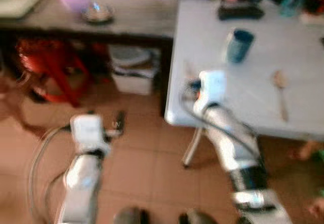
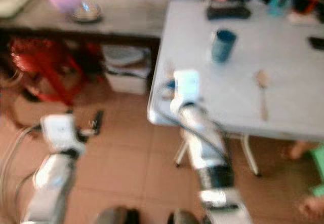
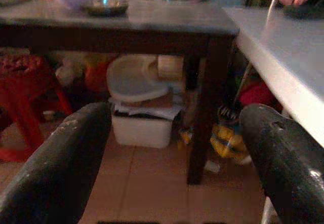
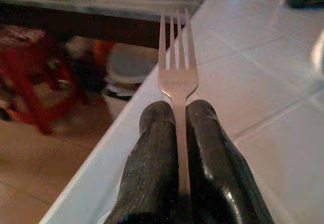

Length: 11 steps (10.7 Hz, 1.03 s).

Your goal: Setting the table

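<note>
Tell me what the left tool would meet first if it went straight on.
Probably the white plastic bin under the dark side table, or that table's leg beside it; depth is unclear. The left tool is open.

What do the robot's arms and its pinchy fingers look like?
Both arms are shiny silver tubes with a white boxy block at the wrist. The right arm has a dark band lower down and a dark cable running along it. The left arm has pale cables looping beside it. Each gripper has two long, thick black fingers with rounded tips and a slightly scuffed, glossy surface.
</note>
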Available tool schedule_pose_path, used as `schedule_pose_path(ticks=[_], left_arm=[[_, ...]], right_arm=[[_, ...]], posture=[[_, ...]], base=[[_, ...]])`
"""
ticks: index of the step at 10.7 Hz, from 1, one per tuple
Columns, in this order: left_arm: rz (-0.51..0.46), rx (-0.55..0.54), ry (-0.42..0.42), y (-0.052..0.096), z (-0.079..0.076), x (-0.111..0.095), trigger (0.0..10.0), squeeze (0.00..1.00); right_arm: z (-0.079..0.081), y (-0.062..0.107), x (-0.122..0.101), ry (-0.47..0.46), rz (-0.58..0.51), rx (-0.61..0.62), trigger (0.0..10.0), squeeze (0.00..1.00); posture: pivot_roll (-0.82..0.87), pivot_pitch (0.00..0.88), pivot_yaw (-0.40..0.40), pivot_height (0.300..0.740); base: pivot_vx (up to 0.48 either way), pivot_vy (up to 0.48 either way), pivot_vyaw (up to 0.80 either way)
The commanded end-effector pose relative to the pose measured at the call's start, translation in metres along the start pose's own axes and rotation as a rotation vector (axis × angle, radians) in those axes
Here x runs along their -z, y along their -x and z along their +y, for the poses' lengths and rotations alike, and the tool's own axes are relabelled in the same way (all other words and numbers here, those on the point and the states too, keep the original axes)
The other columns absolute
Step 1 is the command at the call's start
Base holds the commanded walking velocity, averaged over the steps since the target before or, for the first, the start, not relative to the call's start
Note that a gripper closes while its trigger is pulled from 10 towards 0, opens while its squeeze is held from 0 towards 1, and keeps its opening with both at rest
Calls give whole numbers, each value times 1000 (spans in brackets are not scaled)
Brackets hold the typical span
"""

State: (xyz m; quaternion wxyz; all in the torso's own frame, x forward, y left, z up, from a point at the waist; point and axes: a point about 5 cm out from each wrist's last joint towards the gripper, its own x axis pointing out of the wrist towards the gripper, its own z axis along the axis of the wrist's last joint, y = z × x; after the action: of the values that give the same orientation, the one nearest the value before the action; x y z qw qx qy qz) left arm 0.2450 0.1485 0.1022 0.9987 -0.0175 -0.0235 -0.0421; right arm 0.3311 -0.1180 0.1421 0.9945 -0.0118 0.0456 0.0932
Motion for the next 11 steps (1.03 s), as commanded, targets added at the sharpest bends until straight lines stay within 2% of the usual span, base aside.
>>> schedule_pose_path(ticks=[1, 4, 7, 9, 11], left_arm=[[-6, -17, -29, -2, 5, -2, 10000, 0], [-24, -11, -36, -4, 7, -8, 10000, 0], [-13, -33, -12, -5, 11, -8, 10000, 0], [-6, -41, -33, -6, 15, -8, 10000, 0], [-6, -27, -50, -6, 14, -9, 10000, 0]], right_arm=[[1, -1, -9, 6, -46, 1, 0, 0], [-7, 3, -19, 33, -104, 22, 0, 0], [-18, 17, -5, 53, -86, 32, 0, 0], [-15, 26, 3, 52, -75, 12, 0, 0], [-13, 27, 3, 51, -77, 12, 0, 0]], posture=[[70, 88, 3, 740], [72, 93, 8, 740], [67, 96, 15, 740], [64, 93, 27, 740], [63, 95, 30, 740]], base=[[439, 0, 0], [441, 0, 0], [439, 86, 0], [0, 448, 0], [0, 472, 0]])
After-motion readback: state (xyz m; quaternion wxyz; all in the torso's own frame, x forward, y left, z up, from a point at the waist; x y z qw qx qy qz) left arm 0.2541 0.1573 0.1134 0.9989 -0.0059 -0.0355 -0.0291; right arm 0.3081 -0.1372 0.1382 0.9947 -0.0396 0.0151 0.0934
